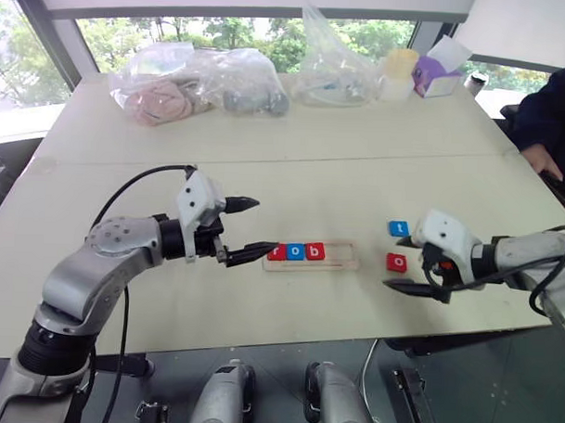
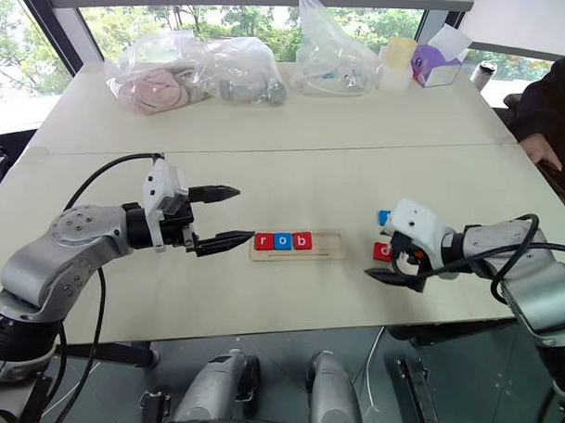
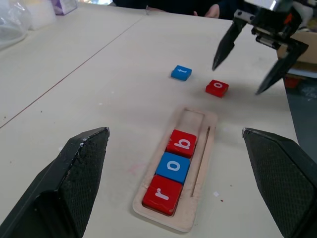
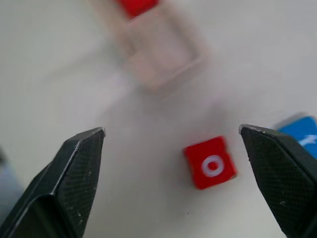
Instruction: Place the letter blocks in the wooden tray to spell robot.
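Wooden tray [image 1: 310, 264] near the middle of the pale table [image 1: 293, 165], with three letter blocks seated at its left end: red r [image 1: 277, 252], blue o [image 1: 296, 252], red b [image 1: 314, 252], touching in a row; right part of the tray bare. Red o block [image 1: 397, 262] and blue t block [image 1: 399, 229] loose on the table, to the right of the tray, t farther from the robot, the two close but apart. Left gripper [image 1: 247, 230] released, jaws wide, hovering just left of the tray's left end, grasping nothing. Right gripper [image 4: 171, 148] likewise released and empty, jaws spread above the table beside the red o block. Plastic bags [image 1: 199, 83] and a purple box [image 1: 434, 76] along the far edge; a person's hand [image 1: 542, 160] at the right side.
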